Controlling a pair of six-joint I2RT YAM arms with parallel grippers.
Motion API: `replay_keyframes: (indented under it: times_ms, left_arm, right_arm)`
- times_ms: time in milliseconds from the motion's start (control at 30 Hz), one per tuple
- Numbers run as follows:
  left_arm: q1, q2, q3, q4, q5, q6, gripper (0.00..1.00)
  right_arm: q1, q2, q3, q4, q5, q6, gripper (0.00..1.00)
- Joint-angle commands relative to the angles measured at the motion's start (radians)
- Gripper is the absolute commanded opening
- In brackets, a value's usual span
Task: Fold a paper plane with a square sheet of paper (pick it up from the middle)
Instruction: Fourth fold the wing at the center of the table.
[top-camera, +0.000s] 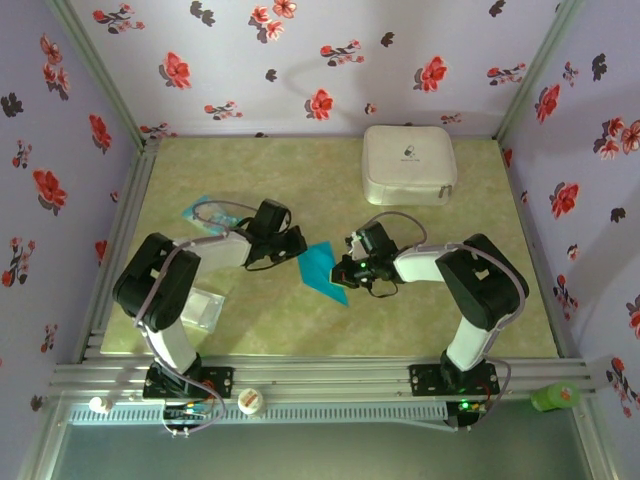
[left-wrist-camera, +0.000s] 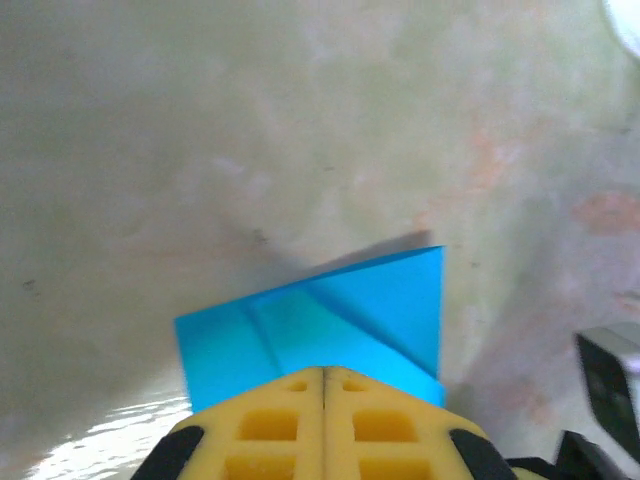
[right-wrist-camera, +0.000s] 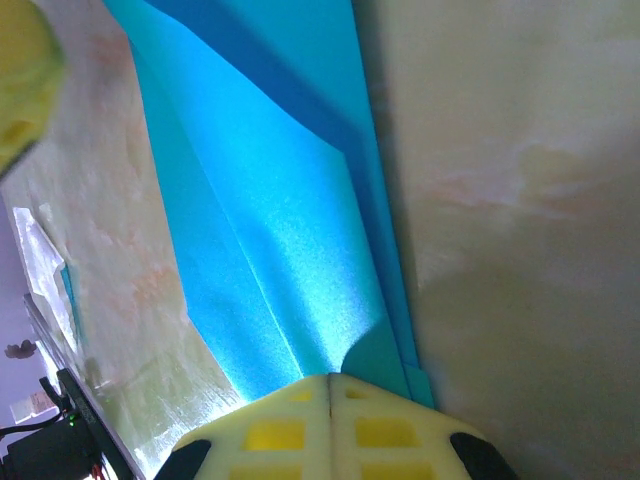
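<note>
The sheet of paper (right-wrist-camera: 290, 260) shows matt teal, finely grainy, crisply creased; table (left-wrist-camera: 200, 150) smooth, mottled, faintly glossy.

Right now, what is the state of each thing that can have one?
paper, folded and creased, pointed, held from one side.
left gripper, shut but empty.
right gripper, shut on the paper.
white case, closed.

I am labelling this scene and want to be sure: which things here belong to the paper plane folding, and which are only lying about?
Belongs to the job: folded teal paper, pinched by the right gripper; the left gripper is shut but empty.

Just lying about: white case, pale-blue packet, clear plastic packet, green object on the front rail.
</note>
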Motion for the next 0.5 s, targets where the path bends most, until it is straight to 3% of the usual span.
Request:
replay_keyframes:
  times_ms: [0, 233, 467]
  left_arm:
    - [-0.048, 0.006, 0.045, -0.009, 0.009, 0.041, 0.04]
    - [-0.094, 0.110, 0.088, 0.036, 0.038, 0.034, 0.03]
    - [-0.013, 0.145, 0.018, 0.083, 0.033, 0.062, 0.06]
  right_arm:
    - [-0.007, 0.022, -0.030, -0.161, 0.060, -0.027, 0.03]
    - [-0.007, 0.027, -0.037, -0.155, 0.060, -0.027, 0.03]
    - [-0.007, 0.035, -0.036, -0.145, 0.059, -0.025, 0.03]
